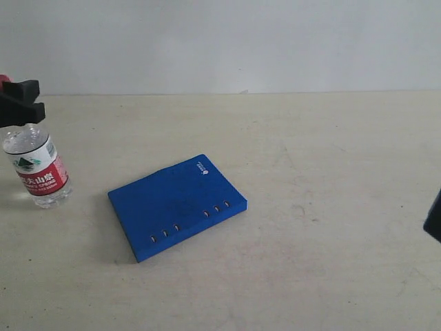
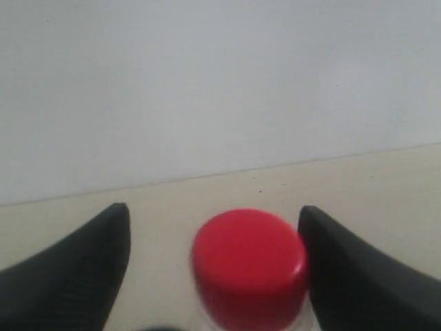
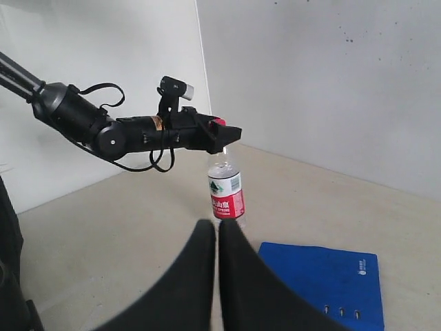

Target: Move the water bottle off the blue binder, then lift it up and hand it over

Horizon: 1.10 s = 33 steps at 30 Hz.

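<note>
The water bottle (image 1: 38, 169), clear with a red, white and green label, stands upright on the table, left of the blue binder (image 1: 176, 203) and apart from it. My left gripper (image 1: 21, 103) is at the bottle's top. In the left wrist view the red cap (image 2: 248, 265) sits between the fingers of the left gripper (image 2: 213, 210); one finger touches it and the other stands well clear, so the gripper is open. My right gripper (image 3: 216, 224) is shut and empty, looking towards the bottle (image 3: 226, 189) and the binder (image 3: 324, 279).
A plain white wall rises behind the beige table (image 1: 331, 158). A dark piece of the right arm (image 1: 434, 217) shows at the right edge of the exterior view. The left arm (image 3: 103, 127) with its cables reaches over the table to the bottle.
</note>
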### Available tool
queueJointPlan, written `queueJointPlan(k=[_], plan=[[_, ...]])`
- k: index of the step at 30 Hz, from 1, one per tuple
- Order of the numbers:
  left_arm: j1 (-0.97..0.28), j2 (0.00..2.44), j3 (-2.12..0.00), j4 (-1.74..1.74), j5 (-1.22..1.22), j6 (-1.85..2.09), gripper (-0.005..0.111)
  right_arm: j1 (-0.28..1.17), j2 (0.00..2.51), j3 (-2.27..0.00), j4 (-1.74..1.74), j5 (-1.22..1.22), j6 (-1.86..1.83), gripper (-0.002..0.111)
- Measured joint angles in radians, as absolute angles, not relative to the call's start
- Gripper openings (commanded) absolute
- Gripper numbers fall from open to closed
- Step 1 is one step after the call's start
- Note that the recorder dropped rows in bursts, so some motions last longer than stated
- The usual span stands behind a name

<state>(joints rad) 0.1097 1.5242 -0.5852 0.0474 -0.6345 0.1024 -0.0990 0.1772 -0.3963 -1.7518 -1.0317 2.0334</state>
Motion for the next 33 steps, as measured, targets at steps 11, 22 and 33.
queueJointPlan(k=[11, 22, 33], plan=[[0.110, 1.156, -0.583, -0.245, -0.593, 0.499, 0.064, -0.099, 0.177, -0.396, -1.752, -1.028, 2.033, 0.000], [0.111, 0.675, -0.309, -0.767, 0.397, 0.586, 0.062, -0.094, 0.295, -0.163, -1.755, -0.862, 2.096, 0.003], [0.111, 1.128, -0.288, -1.303, 0.559, 0.986, 0.054, -0.070, 1.399, -0.561, -1.747, -1.116, 2.094, 0.039]])
